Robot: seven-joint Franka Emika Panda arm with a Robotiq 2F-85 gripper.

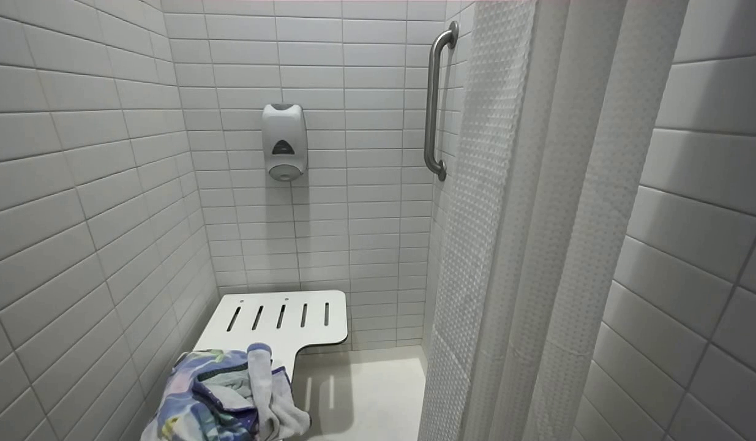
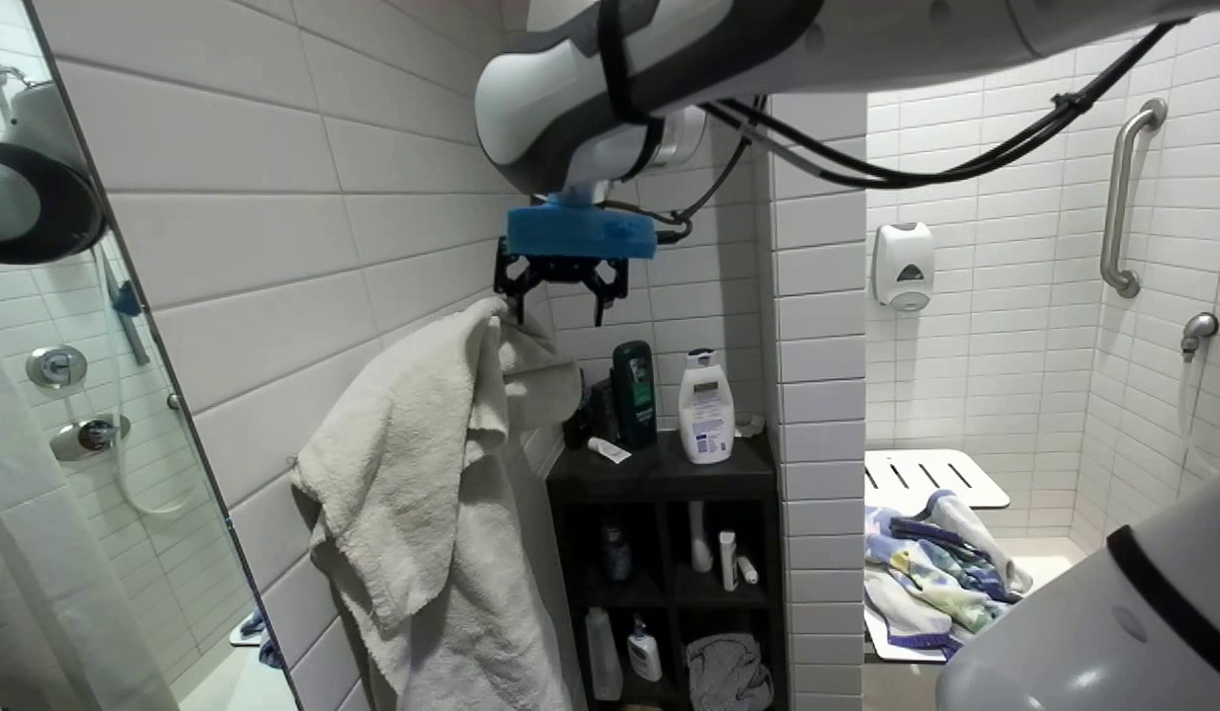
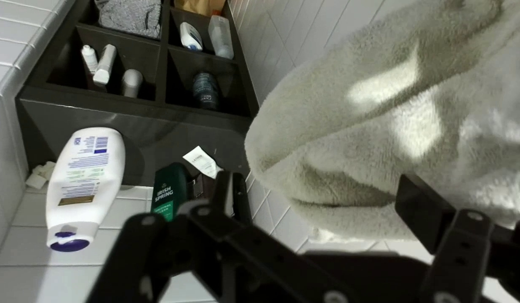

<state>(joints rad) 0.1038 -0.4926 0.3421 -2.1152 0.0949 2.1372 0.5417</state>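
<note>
My gripper (image 2: 559, 314) is open, with its fingers pointing down, just above a cream towel (image 2: 412, 474) that hangs on the tiled wall. One finger is close to the top of the towel; I cannot tell whether it touches. In the wrist view, the gripper (image 3: 321, 193) has its fingers wide apart, with folds of the towel (image 3: 361, 126) beyond and between them. Nothing is clamped. What the towel hangs from is hidden. The gripper is out of view in an exterior view that shows the shower seat (image 1: 316, 334).
A dark cubby shelf (image 2: 659, 486) holds a white bottle (image 2: 706, 415), a green bottle (image 2: 634, 395) and a small white tube (image 2: 609, 450) on top. A tiled pillar (image 2: 819, 395) stands beside it. A mirror (image 2: 86, 326) is on the wall. A colourful cloth (image 1: 218, 398) lies on the seat.
</note>
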